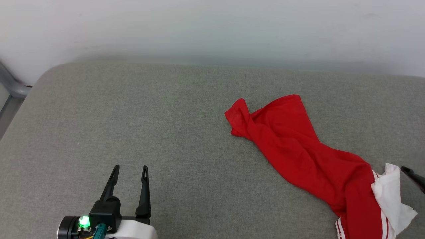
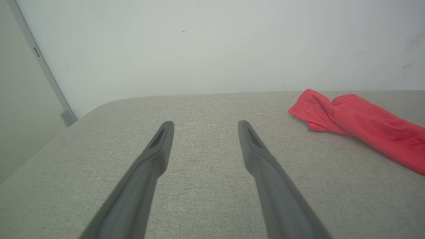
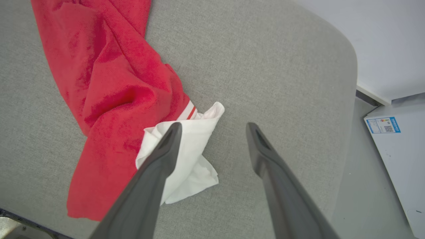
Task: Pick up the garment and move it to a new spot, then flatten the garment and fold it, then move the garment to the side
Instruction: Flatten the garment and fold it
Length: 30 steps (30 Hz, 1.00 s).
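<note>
The garment (image 1: 305,156), a red T-shirt with a white sleeve (image 1: 393,199), lies bunched in a long diagonal strip on the right half of the grey cushion (image 1: 166,116). In the right wrist view the garment (image 3: 113,86) lies to the left, its white sleeve (image 3: 189,156) partly under one finger of my right gripper (image 3: 214,127), which is open and holds nothing. One right fingertip (image 1: 411,175) shows at the head view's right edge beside the sleeve. My left gripper (image 1: 130,170) hovers open at the lower left, far from the garment (image 2: 362,122).
A white wall (image 1: 212,30) runs behind the cushion. A grey metal frame (image 1: 11,84) stands at the far left. Past the cushion's rounded right corner are floor and a white box with a blue label (image 3: 395,132).
</note>
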### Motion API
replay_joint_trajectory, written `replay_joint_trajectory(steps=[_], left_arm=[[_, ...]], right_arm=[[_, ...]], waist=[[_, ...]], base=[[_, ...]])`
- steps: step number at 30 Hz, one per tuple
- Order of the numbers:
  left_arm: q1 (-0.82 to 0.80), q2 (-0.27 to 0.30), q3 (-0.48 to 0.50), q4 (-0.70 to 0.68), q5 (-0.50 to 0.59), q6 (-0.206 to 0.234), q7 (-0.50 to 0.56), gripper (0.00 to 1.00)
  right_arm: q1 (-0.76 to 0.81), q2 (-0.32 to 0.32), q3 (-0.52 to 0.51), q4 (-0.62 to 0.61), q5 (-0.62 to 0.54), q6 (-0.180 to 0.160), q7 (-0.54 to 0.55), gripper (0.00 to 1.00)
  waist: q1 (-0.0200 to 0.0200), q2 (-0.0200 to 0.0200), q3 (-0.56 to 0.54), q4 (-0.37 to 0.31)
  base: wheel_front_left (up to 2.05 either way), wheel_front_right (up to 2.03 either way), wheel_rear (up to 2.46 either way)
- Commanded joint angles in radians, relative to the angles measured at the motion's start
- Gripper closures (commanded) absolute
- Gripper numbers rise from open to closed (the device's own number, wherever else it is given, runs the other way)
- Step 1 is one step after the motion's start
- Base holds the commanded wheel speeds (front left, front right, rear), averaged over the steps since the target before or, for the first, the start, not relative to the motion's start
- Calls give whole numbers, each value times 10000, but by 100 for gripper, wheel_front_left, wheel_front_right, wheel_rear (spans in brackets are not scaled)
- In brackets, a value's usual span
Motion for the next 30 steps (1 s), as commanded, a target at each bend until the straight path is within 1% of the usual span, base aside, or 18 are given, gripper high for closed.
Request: replay_joint_trajectory(steps=[1, 5, 9, 13, 14, 16, 19, 22, 23, 24, 27, 30], left_arm=[[-212, -9, -21, -80, -41, 16, -26, 0], [-527, -8, -159, -130, -71, 34, -26, 0], [-791, -6, -276, -178, -81, 59, -26, 0], [-967, -6, -319, -215, -59, 84, -26, 0], [-1053, -10, -359, -207, -67, 101, -26, 0], [-1103, -10, -383, -207, -75, 110, -26, 0], [-1154, -10, -427, -169, -100, 124, -26, 0], [-1187, -10, -412, -145, -111, 140, -26, 0], [-1165, -8, -385, -138, -108, 148, -26, 0], [-1112, -8, -359, -126, -98, 150, -26, 0], [-972, 10, -268, -58, -57, 141, -26, 0], [-868, 7, -267, -26, -1, 103, -26, 0]], right_arm=[[-189, -13, 146, 182, 70, -14, 322, 0], [-486, 86, 625, 948, -78, -14, 912, 0], [-927, 306, 1026, 1941, -213, -14, 975, 0], [-1273, 448, 1352, 2609, -287, -14, 833, 0], [-1435, 526, 1611, 3077, -389, -14, 705, 0], [-1458, 556, 1787, 3312, -410, -14, 678, 0], [-1425, 824, 2231, 4050, -229, -14, 591, 0], [-1423, 987, 2606, 4378, 90, -11, 222, 0], [-1475, 1036, 2701, 4419, 207, -9, 27, 25], [-1542, 1071, 2754, 4424, 297, -8, -223, 100], [-1738, 965, 2769, 4443, 602, -9, -858, 100], [-1966, 699, 2373, 4362, 900, -14, -1714, 100]], waist=[[0, 0, 291, 67], [0, 0, 768, 212], [0, 0, 1197, 362], [0, 0, 1479, 453], [0, 0, 1639, 509], [0, 0, 1696, 531], [0, 0, 1794, 584], [0, 0, 1821, 589], [0, 0, 1795, 563], [0, 0, 1753, 528], [0, 0, 1546, 407], [0, 0, 1257, 317]], base=[[0, 0, 0], [0, 0, 0], [0, 0, 0], [0, 0, 0], [0, 0, 0], [0, 0, 0], [0, 0, 0], [0, 0, 0], [0, 0, 0], [0, 0, 0], [0, 0, 0], [0, 0, 0]])
